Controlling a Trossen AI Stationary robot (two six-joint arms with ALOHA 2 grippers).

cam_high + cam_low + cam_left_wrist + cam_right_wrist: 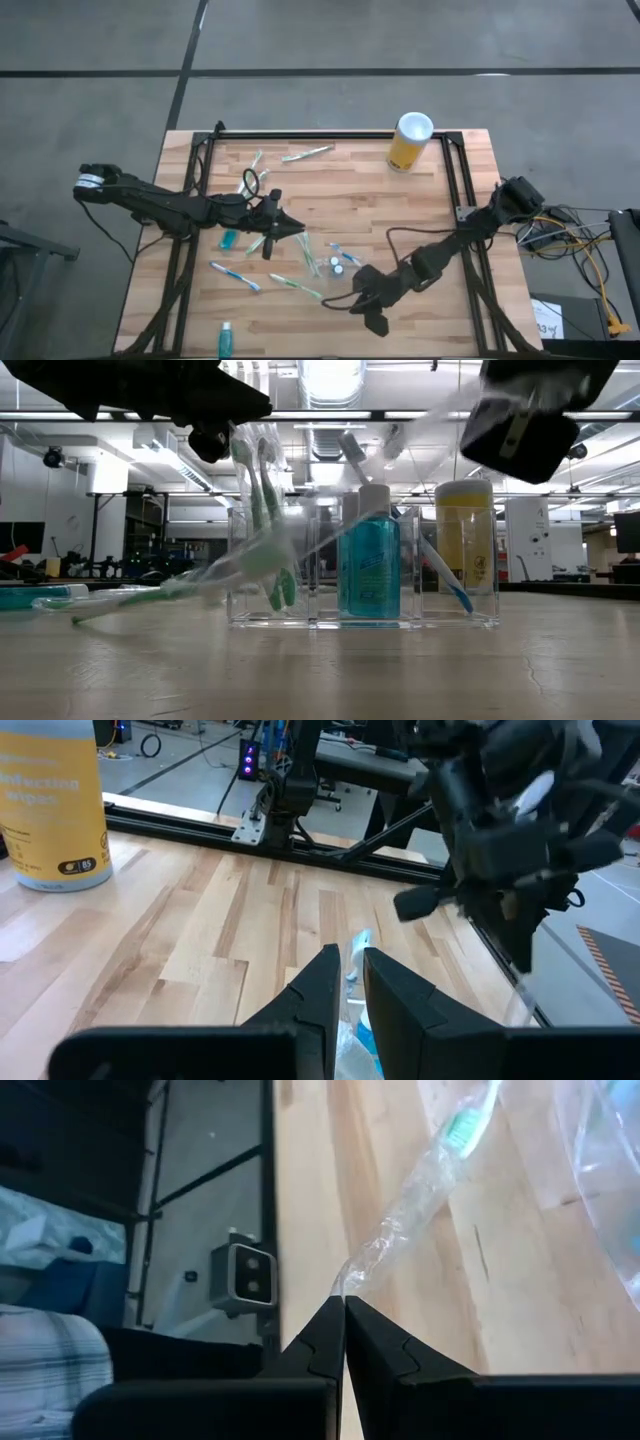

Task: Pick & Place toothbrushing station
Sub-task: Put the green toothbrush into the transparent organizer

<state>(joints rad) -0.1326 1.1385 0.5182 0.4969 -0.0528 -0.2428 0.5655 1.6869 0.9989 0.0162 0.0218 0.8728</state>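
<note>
A clear see-through holder [335,264] stands at the table's middle. In the low view [300,615] it holds green-white toothbrushes, a teal white-capped tube [368,565] and a blue-white toothbrush [445,580]. My left gripper [292,229] is just left of it, fingers nearly shut with nothing between them. My right gripper [348,296] is near-right of the holder, shut on the wrapper of a green-white toothbrush [297,287]. My left gripper has nothing between its two fingers, which come slanting down from the table's left. My right gripper pinches the bare end of the toothbrush's clear wrapper [345,1288] at its fingertips. The fingers come from the table's right, along the brush. The brush [440,1150] stretches away from the fingers, tilted, its far end [90,615] on the table.
A tall yellow cylinder with a white top [410,142] stands at the far right. Loose toothbrushes lie at the far side [306,153] and near left [235,275]. Teal tubes lie left [229,239] and at the near edge [226,338]. A black frame rims the table.
</note>
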